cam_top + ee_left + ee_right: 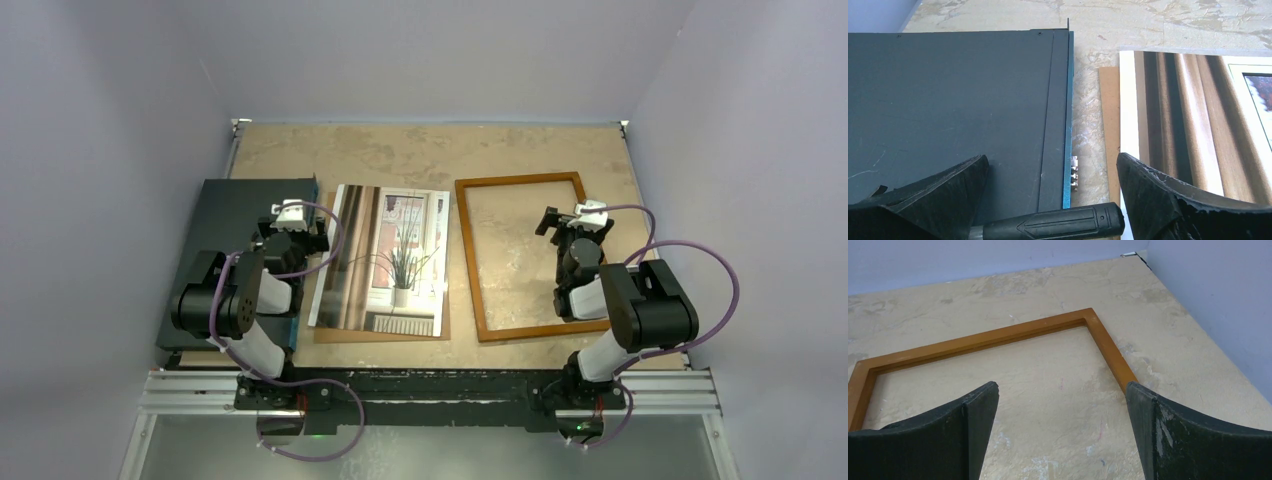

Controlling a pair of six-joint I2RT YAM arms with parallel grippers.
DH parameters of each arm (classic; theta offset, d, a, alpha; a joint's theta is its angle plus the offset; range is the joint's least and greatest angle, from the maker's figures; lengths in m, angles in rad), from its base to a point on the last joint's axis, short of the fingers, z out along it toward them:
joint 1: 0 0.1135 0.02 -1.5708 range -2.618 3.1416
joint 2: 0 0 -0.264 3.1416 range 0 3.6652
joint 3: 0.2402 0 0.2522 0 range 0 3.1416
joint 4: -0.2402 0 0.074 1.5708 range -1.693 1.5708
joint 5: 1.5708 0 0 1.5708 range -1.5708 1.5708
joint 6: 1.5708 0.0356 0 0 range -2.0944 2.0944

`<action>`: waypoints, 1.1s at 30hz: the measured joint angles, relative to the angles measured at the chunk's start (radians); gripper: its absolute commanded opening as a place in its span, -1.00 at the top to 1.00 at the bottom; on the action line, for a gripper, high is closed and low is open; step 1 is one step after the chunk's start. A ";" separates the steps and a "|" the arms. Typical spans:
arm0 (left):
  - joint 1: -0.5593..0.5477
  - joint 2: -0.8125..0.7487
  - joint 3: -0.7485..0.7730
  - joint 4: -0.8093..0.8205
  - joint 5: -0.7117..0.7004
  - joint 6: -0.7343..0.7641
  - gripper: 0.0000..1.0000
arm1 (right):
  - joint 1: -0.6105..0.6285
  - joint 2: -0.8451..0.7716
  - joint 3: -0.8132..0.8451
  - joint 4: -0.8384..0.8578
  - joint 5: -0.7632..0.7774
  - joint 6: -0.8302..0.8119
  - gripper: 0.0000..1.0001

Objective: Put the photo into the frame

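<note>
While hovering with left fingers (943, 187) and right fingers (1178, 435) spread wide and empty, found the photo (385, 258) flat on a brown board (1109, 125) on the worktop (400, 150), with the frame (470, 260) just beside at its 3 o'clock. Judged the print light, slick, bendy and easily creased; best nipped softly at its 9 o'clock edge, never mid-sheet.

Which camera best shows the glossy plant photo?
The top external view: nearly the whole glossy rectangular plant photo shows there. The left wrist view catches only its striped left edge; the right wrist view misses it.
</note>
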 measured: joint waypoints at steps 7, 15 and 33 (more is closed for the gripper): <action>0.000 0.000 0.000 0.000 0.000 0.000 -1.00 | 0.000 0.000 0.000 0.000 0.000 0.000 -0.98; 0.000 -0.005 0.004 -0.016 0.008 0.002 -0.98 | 0.000 0.000 0.000 -0.002 0.000 0.001 -0.98; 0.076 -0.166 0.851 -1.275 0.155 0.019 -0.88 | 0.010 -0.146 0.592 -0.895 0.122 0.327 -0.98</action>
